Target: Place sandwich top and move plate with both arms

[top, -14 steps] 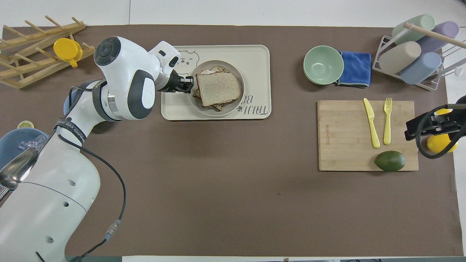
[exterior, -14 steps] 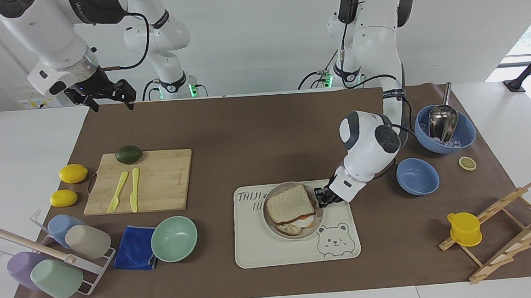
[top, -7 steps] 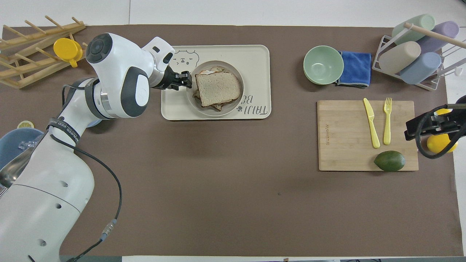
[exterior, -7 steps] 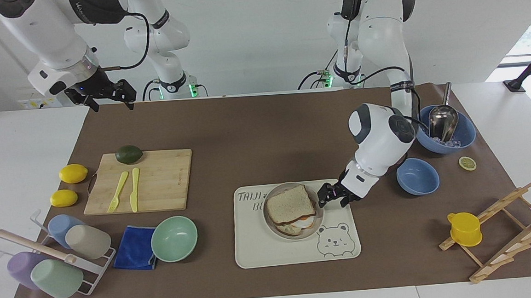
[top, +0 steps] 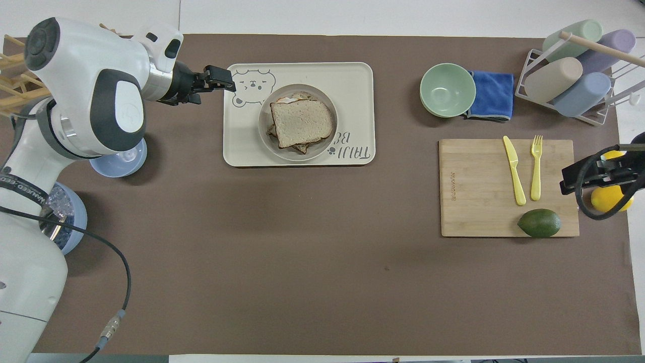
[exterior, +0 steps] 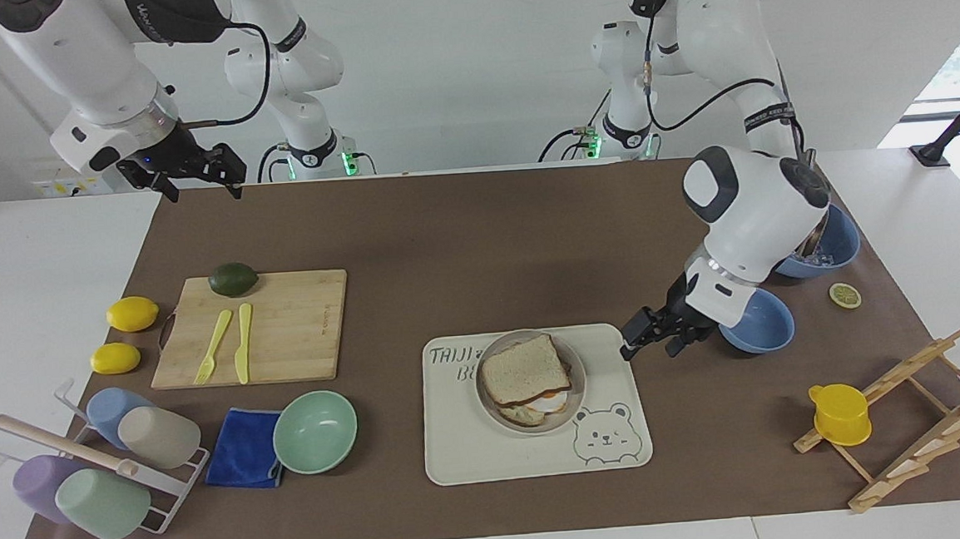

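Observation:
The sandwich top (exterior: 524,369) lies on the egg and toast stack on the round beige plate (exterior: 579,383), which sits on the cream bear tray (exterior: 475,453). In the overhead view the sandwich top (top: 301,122) covers most of the plate (top: 265,136). My left gripper (exterior: 650,344) is open and empty, raised over the tray's edge toward the left arm's end of the table, apart from the plate; it also shows in the overhead view (top: 221,80). My right gripper (exterior: 196,185) is open and empty, and waits high over the mat's edge near its base, also seen from overhead (top: 599,174).
Two blue bowls (exterior: 758,323) (exterior: 829,248) and a lemon slice (exterior: 845,295) lie under the left arm. A wooden rack with a yellow cup (exterior: 841,414), a mint-green bowl (exterior: 315,431), a blue cloth (exterior: 243,460), a cutting board (exterior: 254,327) and a cup rack (exterior: 96,468) stand around.
My left gripper has let go beside the sandwich and drawn back and up off the plate toward the left arm's end. The sandwich top stays on the stack. The right arm has not moved.

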You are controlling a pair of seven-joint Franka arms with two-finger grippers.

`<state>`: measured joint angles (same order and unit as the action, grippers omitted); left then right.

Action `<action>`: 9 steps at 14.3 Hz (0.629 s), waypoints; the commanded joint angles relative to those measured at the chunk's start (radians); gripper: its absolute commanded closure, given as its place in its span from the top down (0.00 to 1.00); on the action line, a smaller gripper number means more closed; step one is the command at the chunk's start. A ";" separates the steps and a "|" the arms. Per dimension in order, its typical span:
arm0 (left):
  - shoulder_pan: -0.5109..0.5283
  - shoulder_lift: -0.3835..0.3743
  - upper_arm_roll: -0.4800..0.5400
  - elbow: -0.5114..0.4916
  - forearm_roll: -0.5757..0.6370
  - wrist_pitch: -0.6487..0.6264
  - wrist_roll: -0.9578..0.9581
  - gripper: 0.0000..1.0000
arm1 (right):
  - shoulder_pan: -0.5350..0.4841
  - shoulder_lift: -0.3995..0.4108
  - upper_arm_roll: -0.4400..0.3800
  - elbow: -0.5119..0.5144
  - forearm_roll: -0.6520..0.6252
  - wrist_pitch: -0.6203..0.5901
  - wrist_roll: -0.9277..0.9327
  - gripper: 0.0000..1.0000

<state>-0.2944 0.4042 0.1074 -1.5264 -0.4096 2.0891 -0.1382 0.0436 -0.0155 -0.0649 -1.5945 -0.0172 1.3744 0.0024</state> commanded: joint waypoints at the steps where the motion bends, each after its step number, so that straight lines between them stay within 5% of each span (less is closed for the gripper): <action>1: 0.001 -0.111 0.052 -0.015 0.168 -0.173 -0.012 1.00 | -0.013 -0.012 0.002 -0.012 0.022 0.006 -0.019 1.00; 4: 0.003 -0.217 0.064 -0.026 0.333 -0.349 -0.001 1.00 | -0.013 -0.012 0.004 -0.012 0.022 0.006 -0.018 1.00; 9: 0.017 -0.360 0.063 -0.057 0.396 -0.536 0.006 1.00 | -0.014 -0.012 0.004 -0.012 0.022 0.006 -0.019 1.00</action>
<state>-0.2769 0.1072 0.1751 -1.5405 -0.0449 1.5973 -0.1372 0.0436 -0.0155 -0.0649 -1.5945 -0.0172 1.3744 0.0024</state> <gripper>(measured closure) 0.000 0.000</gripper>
